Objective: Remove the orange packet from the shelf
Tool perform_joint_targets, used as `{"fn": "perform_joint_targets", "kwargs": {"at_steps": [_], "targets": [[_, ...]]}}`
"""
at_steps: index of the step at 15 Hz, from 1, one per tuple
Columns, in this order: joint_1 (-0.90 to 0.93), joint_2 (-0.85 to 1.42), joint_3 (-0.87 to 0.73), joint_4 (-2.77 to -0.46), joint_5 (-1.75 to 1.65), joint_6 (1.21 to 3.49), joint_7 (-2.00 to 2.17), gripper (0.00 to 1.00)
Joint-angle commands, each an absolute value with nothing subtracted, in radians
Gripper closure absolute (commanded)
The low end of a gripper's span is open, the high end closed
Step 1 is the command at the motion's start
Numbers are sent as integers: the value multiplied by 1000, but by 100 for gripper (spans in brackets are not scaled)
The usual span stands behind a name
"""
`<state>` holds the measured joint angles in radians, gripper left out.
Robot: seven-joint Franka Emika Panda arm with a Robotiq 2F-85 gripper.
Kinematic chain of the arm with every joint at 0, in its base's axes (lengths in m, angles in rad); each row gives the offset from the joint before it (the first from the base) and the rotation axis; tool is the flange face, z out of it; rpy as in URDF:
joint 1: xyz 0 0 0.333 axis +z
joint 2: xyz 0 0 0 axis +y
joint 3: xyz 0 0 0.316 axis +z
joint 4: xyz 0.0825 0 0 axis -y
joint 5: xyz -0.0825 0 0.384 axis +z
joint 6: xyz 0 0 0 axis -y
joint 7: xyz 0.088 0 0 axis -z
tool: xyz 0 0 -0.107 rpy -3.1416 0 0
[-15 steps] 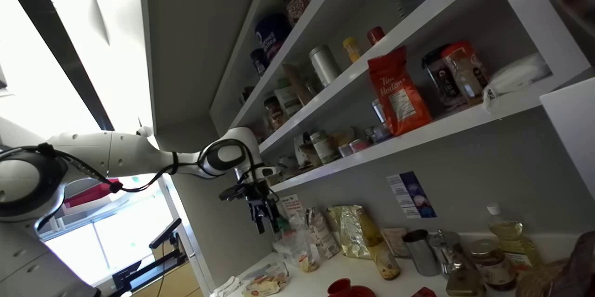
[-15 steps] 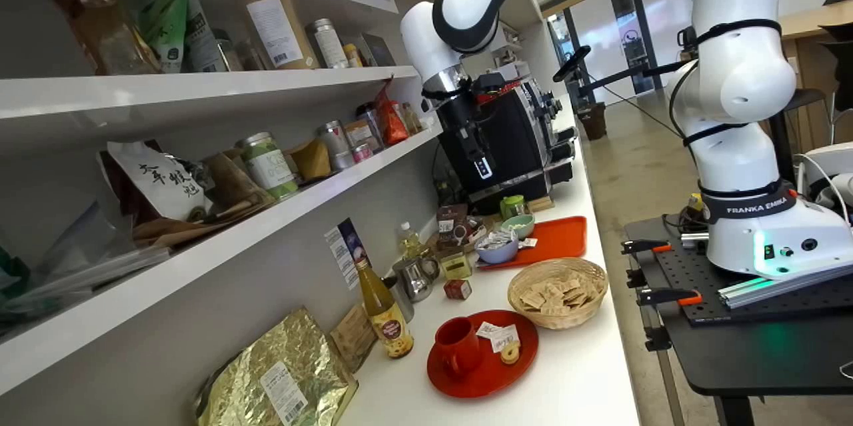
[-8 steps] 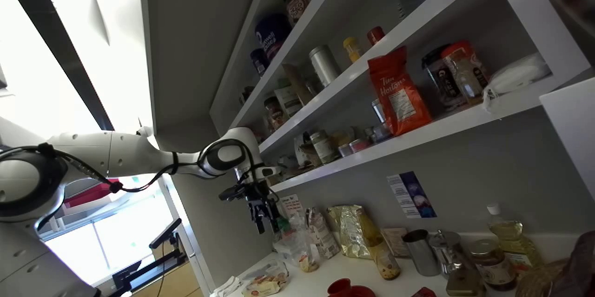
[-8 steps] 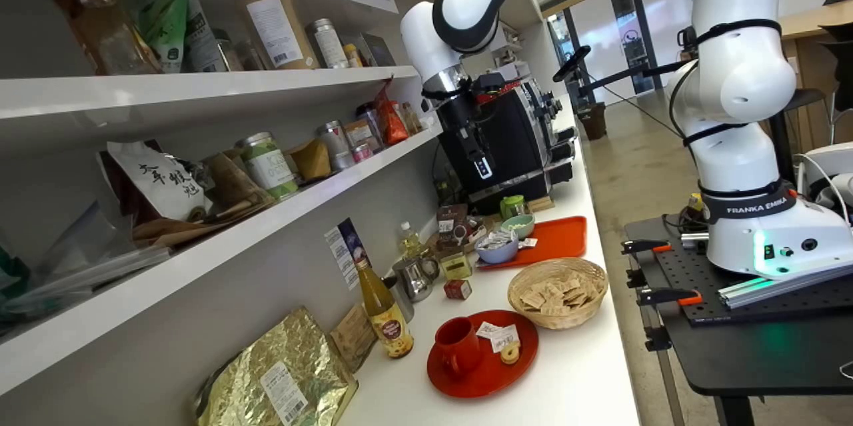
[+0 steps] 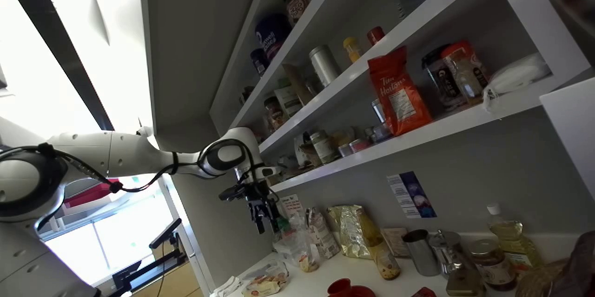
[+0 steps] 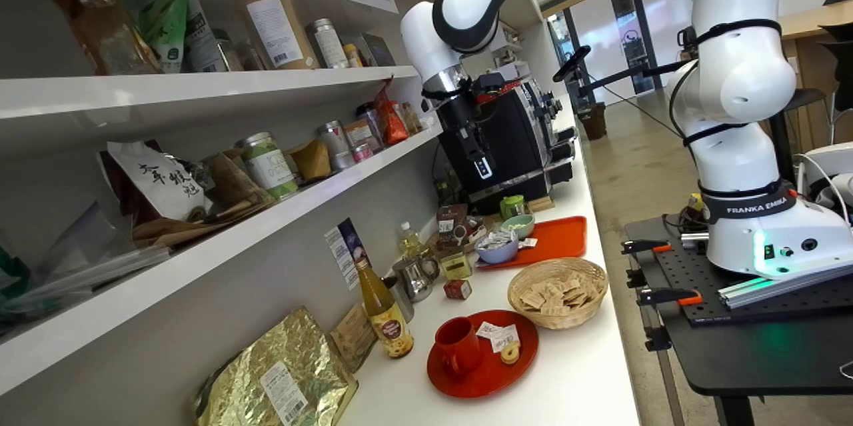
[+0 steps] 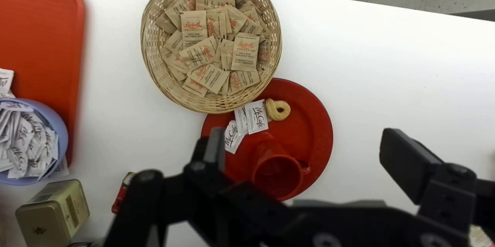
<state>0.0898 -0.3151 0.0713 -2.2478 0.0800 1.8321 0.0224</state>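
The black two-fingered pincer [image 7: 305,152] gapes wide; in an exterior view, between its one and two o'clock, the tall rectangular orange-red packet [image 5: 399,95] stands on the long white board shelf [image 5: 465,121].

In an exterior view I face the shelf [image 5: 465,125] at a slant; in an exterior view, far along the counter [image 6: 566,373]. Both share the arm [image 6: 740,93]. My wrist view looks down on the plate [image 7: 314,135], nearer.
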Motion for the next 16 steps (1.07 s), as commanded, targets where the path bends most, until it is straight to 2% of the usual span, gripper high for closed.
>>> {"fn": "perform_joint_targets", "kwargs": {"at_steps": [1, 8, 16], "targets": [[74, -304, 72, -2247, 68, 1880, 42, 0], [-38, -296, 48, -2248, -118, 2222, 168, 0], [-147, -361, 67, -2200, -413, 2223, 410, 0]]}}
